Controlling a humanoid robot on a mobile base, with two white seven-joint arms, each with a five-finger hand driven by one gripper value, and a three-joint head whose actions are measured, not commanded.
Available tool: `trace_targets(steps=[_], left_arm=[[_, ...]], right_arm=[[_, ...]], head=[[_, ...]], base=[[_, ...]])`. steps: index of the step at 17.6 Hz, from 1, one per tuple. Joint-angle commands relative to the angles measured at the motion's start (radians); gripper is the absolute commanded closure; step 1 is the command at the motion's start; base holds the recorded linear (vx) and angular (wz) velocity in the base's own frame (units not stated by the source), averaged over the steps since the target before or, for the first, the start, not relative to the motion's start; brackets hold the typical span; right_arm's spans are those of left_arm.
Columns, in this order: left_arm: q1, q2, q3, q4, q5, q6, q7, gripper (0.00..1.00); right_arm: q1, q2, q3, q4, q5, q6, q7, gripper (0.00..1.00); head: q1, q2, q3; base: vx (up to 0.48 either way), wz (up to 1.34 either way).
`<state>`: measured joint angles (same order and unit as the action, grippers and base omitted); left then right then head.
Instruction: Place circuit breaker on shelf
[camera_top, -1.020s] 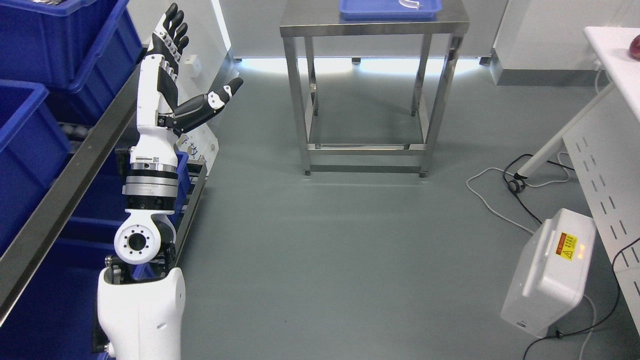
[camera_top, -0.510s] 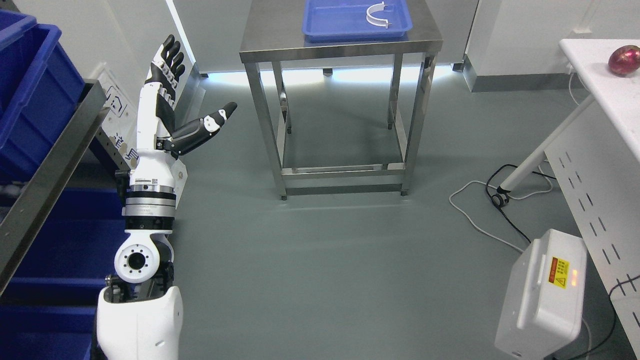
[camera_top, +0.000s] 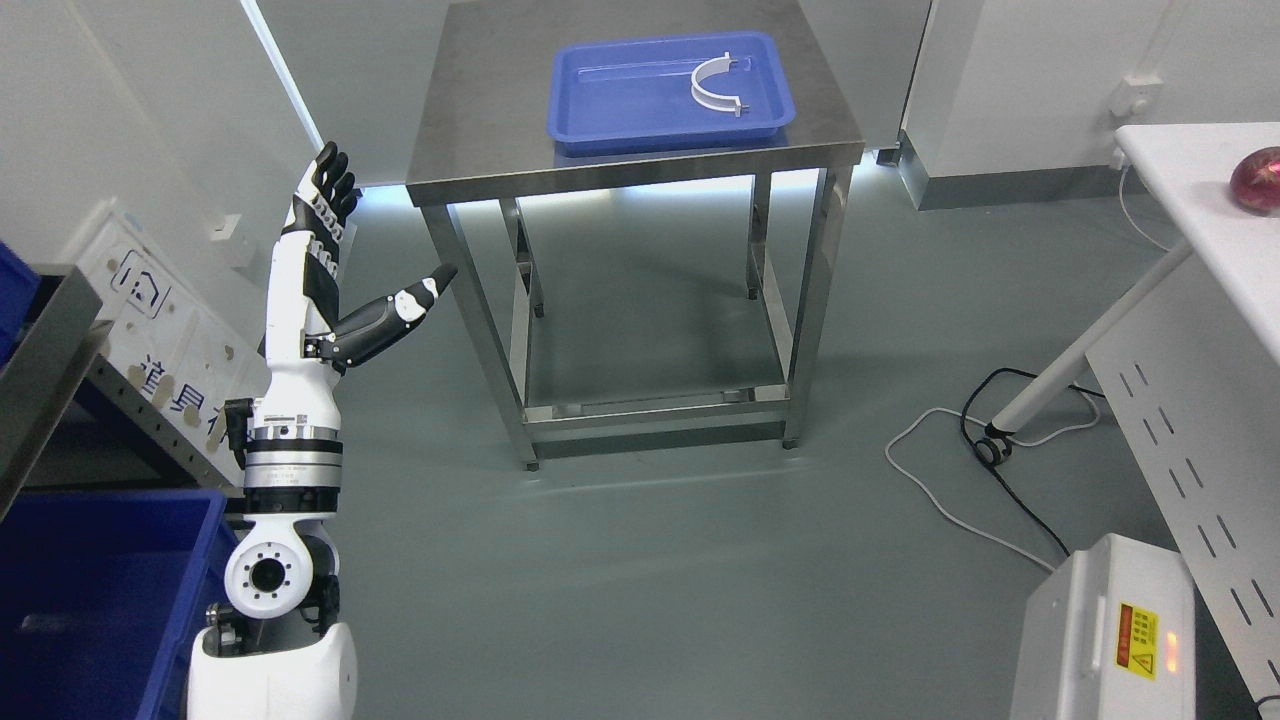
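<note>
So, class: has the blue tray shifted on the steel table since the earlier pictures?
No. The blue tray sits at the same spot on the steel table; only the camera moved.

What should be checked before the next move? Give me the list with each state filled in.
1. Left robot hand empty, fingers spread: ok.
2. Right robot hand located: cannot tell, out of view.
3. Circuit breaker located: not ok, none visible; the blue tray holds only a white curved piece.
4. Steel table in front of the robot, top reachable from above: ok.
5. Floor between robot and table free of the cables: ok, they lie to the right.
6. Shelf at left in sight: ok, partly cut off.
</note>
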<state>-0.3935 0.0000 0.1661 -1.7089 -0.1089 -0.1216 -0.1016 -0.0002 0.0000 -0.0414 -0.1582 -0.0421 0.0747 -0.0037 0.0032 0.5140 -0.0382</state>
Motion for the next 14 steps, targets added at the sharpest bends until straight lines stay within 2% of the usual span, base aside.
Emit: trace_targets(steps=[1, 10, 14], left_arm=[[0.065, 0.017, 0.043, 0.000, 0.000, -0.009, 0.000, 0.00], [0.065, 0.017, 0.044, 0.000, 0.000, -0.015, 0.000, 0.00], [0.076, 0.017, 0.043, 0.000, 0.000, -0.041, -0.003, 0.00]], right_arm=[[0.017, -0.018, 0.000, -0.001, 0.001, -0.027, 0.001, 0.00], [0.017, -0.018, 0.000, 0.000, 0.001, -0.027, 0.001, 0.00], [0.017, -0.018, 0.000, -0.001, -0.001, -0.027, 0.001, 0.00]], head=[[0.0000, 0.000, 0.000], [0.0000, 0.000, 0.000], [0.0000, 0.000, 0.000]], base=[[0.339, -0.08], [0.393, -0.09], [0.267, -0.07]])
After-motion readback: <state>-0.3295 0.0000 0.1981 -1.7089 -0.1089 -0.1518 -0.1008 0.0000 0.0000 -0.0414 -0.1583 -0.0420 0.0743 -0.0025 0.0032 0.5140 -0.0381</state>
